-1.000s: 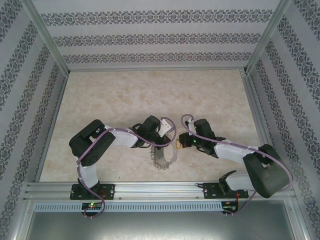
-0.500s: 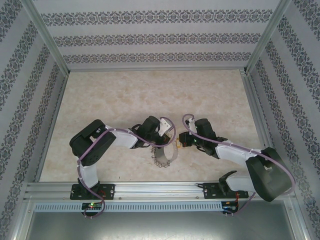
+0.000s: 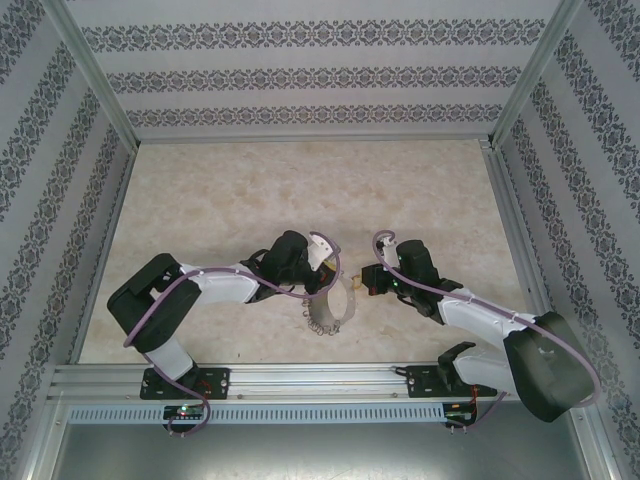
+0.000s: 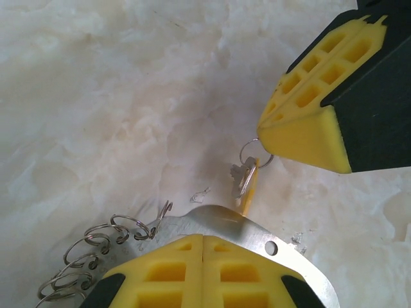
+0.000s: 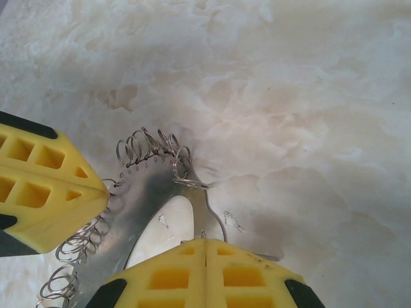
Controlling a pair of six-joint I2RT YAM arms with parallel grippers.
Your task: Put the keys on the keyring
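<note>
Pale marbled bench (image 3: 250, 190), cream and beige, boxed in by aluminium rails (image 3: 320, 374). Lying near the middle: a few tiny glinting slivers (image 4: 200, 192). Keyring (image 3: 322, 322) low over it; resting or hanging, hard to tell.

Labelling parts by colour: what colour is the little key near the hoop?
The key is silvery with a yellow-gold part, clearest in the left wrist view.

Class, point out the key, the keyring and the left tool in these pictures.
key (image 4: 243, 178): left wrist view, on its silvery part.
keyring (image 5: 144, 199): right wrist view, on the flat metal band.
left tool (image 4: 203, 240): left wrist view, at the seam between its shut fingertips.
</note>
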